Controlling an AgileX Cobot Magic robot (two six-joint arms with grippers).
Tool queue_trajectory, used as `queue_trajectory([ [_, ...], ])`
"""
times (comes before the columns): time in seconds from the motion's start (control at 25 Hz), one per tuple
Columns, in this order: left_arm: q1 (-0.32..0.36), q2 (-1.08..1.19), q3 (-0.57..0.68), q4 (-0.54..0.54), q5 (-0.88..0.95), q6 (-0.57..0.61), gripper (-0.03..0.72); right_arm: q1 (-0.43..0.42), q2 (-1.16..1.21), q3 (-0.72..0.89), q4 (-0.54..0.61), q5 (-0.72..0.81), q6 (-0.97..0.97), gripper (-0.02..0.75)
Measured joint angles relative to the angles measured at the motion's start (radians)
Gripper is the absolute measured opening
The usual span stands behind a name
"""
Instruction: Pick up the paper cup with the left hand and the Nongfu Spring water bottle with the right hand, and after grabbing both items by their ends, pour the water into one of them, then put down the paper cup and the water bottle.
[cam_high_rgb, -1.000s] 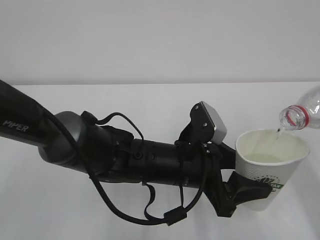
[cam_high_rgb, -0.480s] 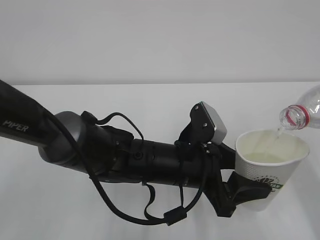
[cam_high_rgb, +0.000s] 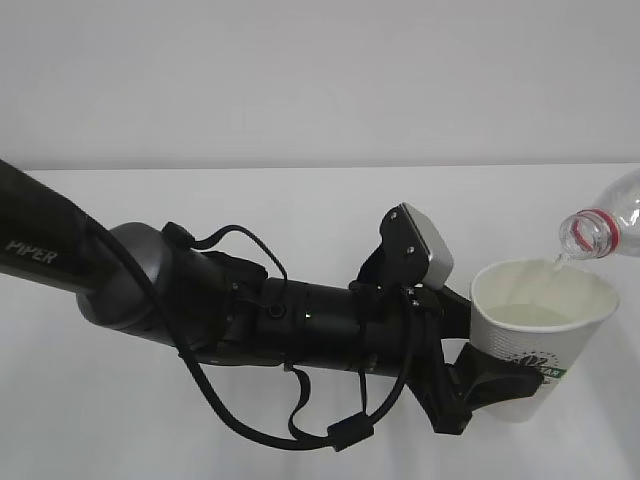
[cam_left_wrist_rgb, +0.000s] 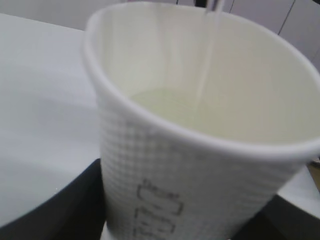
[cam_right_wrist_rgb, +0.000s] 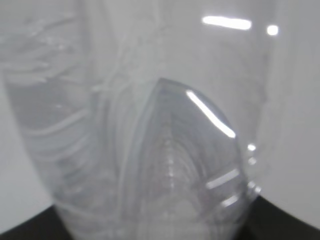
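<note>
Water (cam_left_wrist_rgb: 165, 107) pools pale in the bottom of the paper cup (cam_high_rgb: 540, 335), and a thin clear stream (cam_left_wrist_rgb: 207, 55) drops into it from above, near the cup's far rim. The cup stands upright at the right side of the exterior view, just above the white table (cam_high_rgb: 300, 200), its green logo facing forward. The left hand (cam_high_rgb: 480, 385) pinches the cup low on its wall, black fingers (cam_high_rgb: 505, 385) pressed on either side. Just above the cup's right rim hangs the open mouth of the Nongfu Spring water bottle (cam_high_rgb: 600, 228), tilted down toward the cup, red neck ring showing. The right hand (cam_right_wrist_rgb: 160, 227) is seen only as dark edges beneath the bottle's clear ribbed body, which fills its wrist view; it appears clamped on the bottle. Left of the cup stretches the black arm (cam_high_rgb: 150, 290) lettered PIPER, with its grey camera box (cam_high_rgb: 420, 245) and looped cables (cam_high_rgb: 300, 420).
</note>
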Motion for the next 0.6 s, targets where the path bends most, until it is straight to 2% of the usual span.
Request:
queue_trajectory([
  [0.6,0.0,0.0,0.0,0.0,0.0,0.0,0.483,0.0,0.0,0.0,0.0,0.0,0.0,0.377],
])
